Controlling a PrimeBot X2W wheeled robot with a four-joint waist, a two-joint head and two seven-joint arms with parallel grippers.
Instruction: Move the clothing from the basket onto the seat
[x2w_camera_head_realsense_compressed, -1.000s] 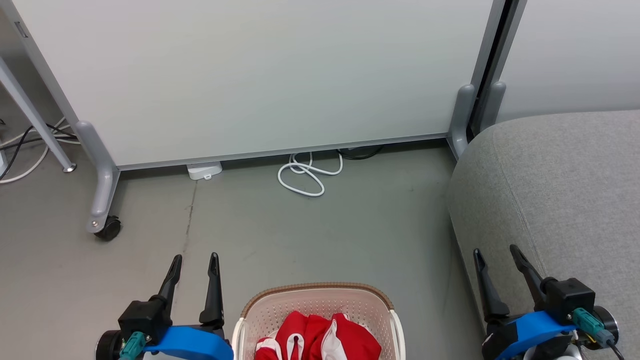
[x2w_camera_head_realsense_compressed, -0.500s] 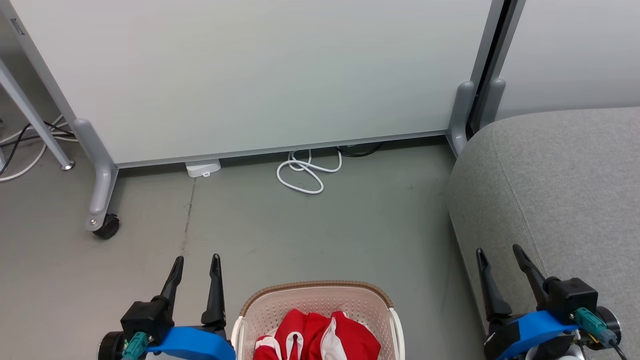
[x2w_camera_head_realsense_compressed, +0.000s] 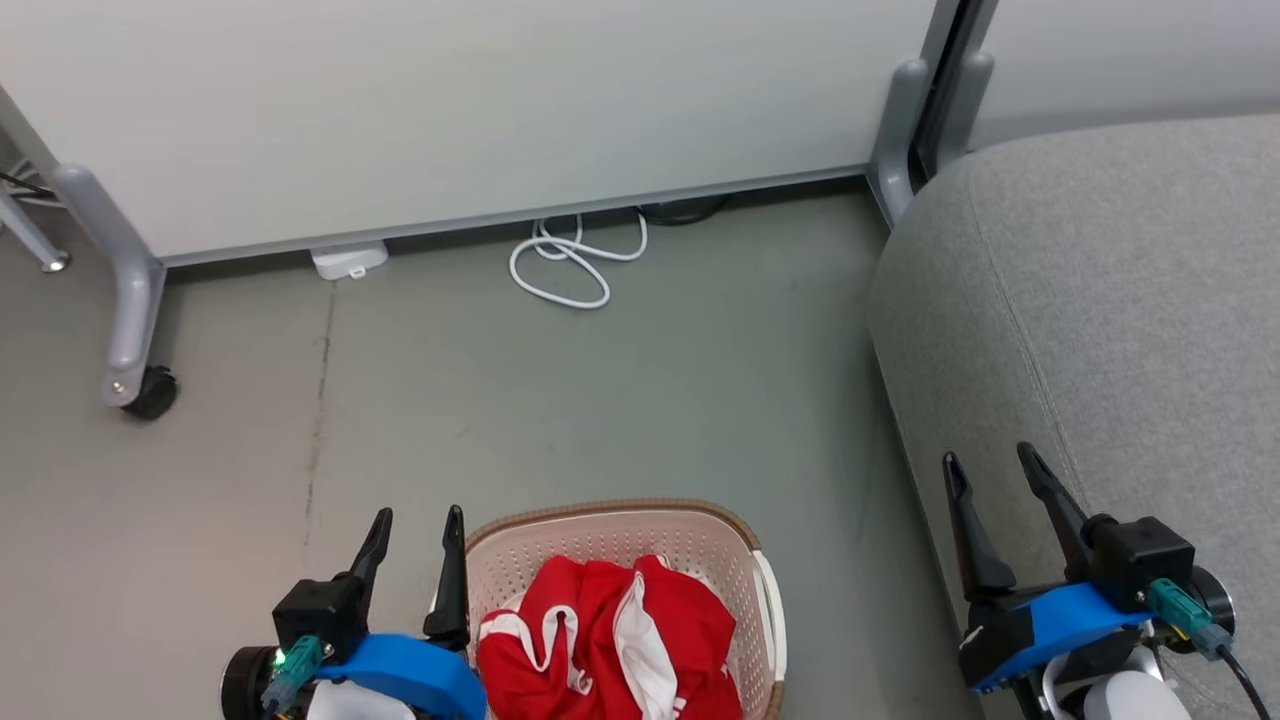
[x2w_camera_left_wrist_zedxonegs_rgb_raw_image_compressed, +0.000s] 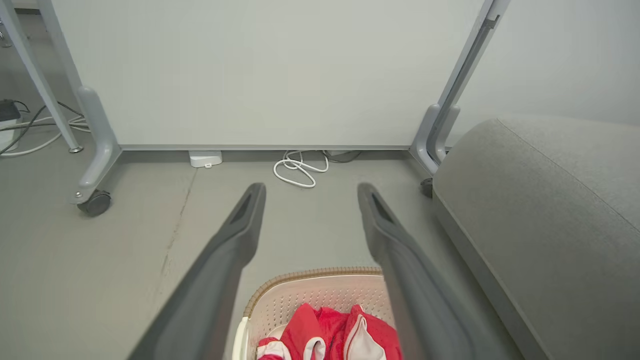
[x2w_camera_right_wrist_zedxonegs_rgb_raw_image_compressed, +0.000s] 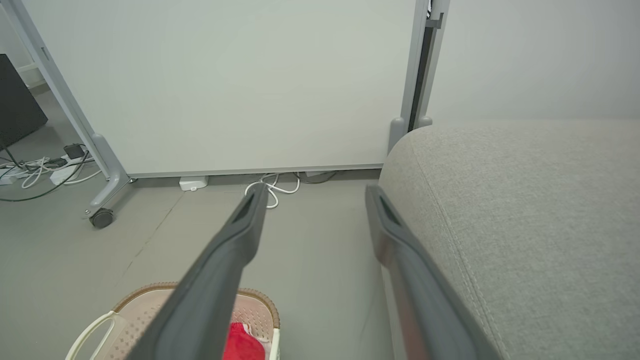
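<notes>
Two pincers are seen spread wide and empty. Just right of the left pincer (x2w_camera_head_realsense_compressed: 419, 516), the red clothing (x2w_camera_head_realsense_compressed: 600, 640) is heaped in the basket (x2w_camera_head_realsense_compressed: 610, 508), untouched. More of the basket is shown than a moment ago because the head view has been tilted down, so a reach is judged near. The seat (x2w_camera_head_realsense_compressed: 1100, 300) is found just right of the right pincer (x2w_camera_head_realsense_compressed: 987, 458).
</notes>
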